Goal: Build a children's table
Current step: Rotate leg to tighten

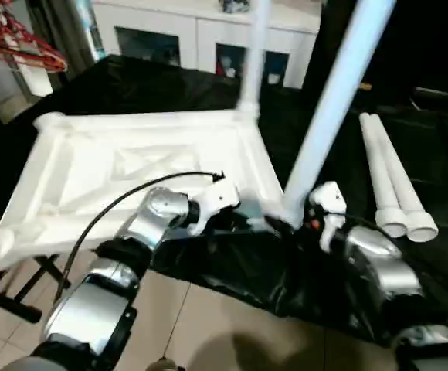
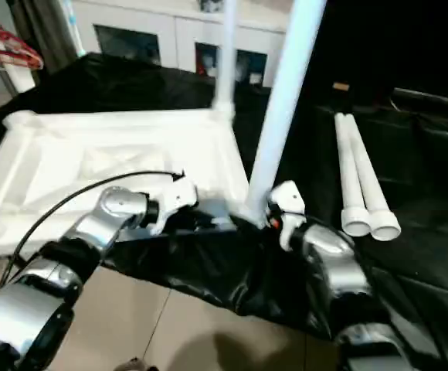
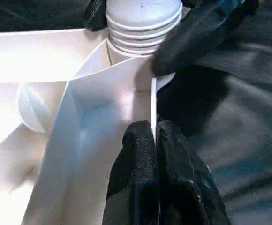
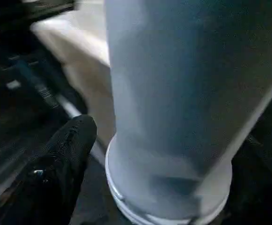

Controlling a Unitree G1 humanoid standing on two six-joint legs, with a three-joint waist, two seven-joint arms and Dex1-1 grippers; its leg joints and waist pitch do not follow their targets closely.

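- The table top lies underside up on a black sheet. Its near edge wall is pinched between the pressed-together fingers of the left gripper.
- The near leg stands in the corner socket just beyond that pinch, its ribbed end showing above the rim.
- The right gripper straddles that leg's base with its fingers spread, and I cannot tell whether they touch it.
- A far leg stands at the corner beyond both grippers, and two spare legs lie to the right of the right gripper.
- Judged as hollow plastic, the parts should be light, stiff and slick.
- A leg is best taken low near its socket end, and the top by its ribbed wall.
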